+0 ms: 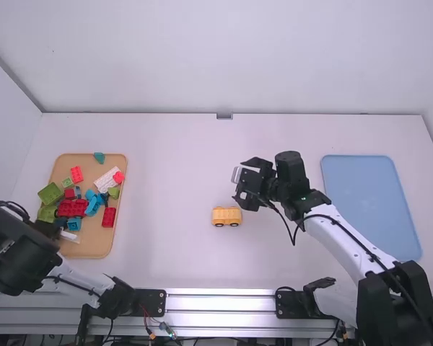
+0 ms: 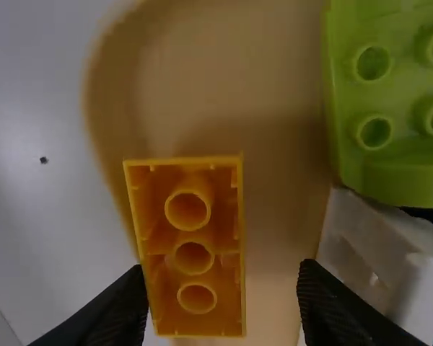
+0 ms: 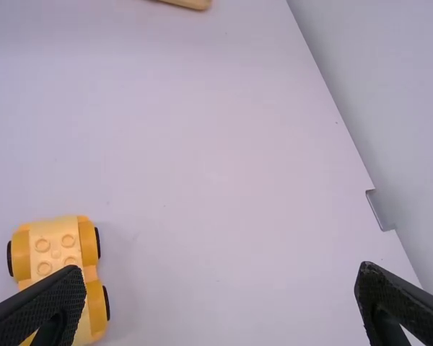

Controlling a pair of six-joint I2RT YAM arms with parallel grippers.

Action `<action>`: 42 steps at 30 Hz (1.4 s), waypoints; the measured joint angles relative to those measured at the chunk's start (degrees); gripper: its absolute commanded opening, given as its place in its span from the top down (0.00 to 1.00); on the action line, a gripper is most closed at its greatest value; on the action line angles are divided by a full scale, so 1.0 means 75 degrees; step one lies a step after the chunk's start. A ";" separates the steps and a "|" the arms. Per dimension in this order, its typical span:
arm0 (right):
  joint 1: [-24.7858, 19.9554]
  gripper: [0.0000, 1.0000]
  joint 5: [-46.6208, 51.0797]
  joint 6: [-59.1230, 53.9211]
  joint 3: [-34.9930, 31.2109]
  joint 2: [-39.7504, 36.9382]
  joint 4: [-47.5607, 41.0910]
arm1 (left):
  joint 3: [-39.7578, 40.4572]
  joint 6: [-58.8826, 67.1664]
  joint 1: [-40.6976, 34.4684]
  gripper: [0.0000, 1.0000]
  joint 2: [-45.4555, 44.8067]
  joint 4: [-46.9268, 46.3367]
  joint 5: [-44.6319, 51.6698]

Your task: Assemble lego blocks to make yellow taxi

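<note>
In the high view, a small yellow plastic taxi body on black wheels rests on the smooth white table; around one o'clock from it hangs the black two-finger right gripper. At nine o'clock, well apart from the taxi body, lies a rounded tan tray of loose plastic blocks: a long dark-red studded brick near its middle, a white studded brick towards one o'clock and a teal piece at its twelve o'clock rim. The black two-finger left gripper is over the tray's eight o'clock side. A flat, pale-blue rectangular mat lies at three o'clock from the taxi body. In the left wrist view, the left gripper has its fingers spread; between them is a yellow rectangular plastic brick, its hollow underside and three round tubes showing, overlapping the tray's rim. A green studded brick is nearby, with a white plastic piece just beside it. In the right wrist view, the right gripper stands wide apart with nothing pinched; one finger partly hides the studded top of the taxi body.
</note>
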 measured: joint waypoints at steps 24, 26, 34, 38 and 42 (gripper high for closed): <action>-0.0003 0.01 0.0000 0.0003 0.0000 0.0000 0.0017 | -0.0393 0.0085 -0.0041 0.69 0.0000 0.0653 0.0006; -0.0003 0.01 -0.0003 0.0000 0.0000 0.0000 0.0017 | -0.0393 0.0082 -0.0041 0.71 0.0000 0.0644 0.0003; -0.0003 0.01 0.0000 0.0003 0.0000 0.0000 0.0017 | -0.0213 0.0286 -0.0044 0.89 0.0000 -0.0041 0.0329; -0.0003 0.01 0.0000 -0.0003 0.0000 0.0000 0.0017 | 0.0242 0.0388 -0.0041 0.93 0.0000 -0.0694 0.0565; 0.0017 0.01 -0.0003 0.0003 0.0000 0.0000 0.0038 | 0.0609 0.0187 -0.0044 0.98 -0.0073 -0.1090 0.0734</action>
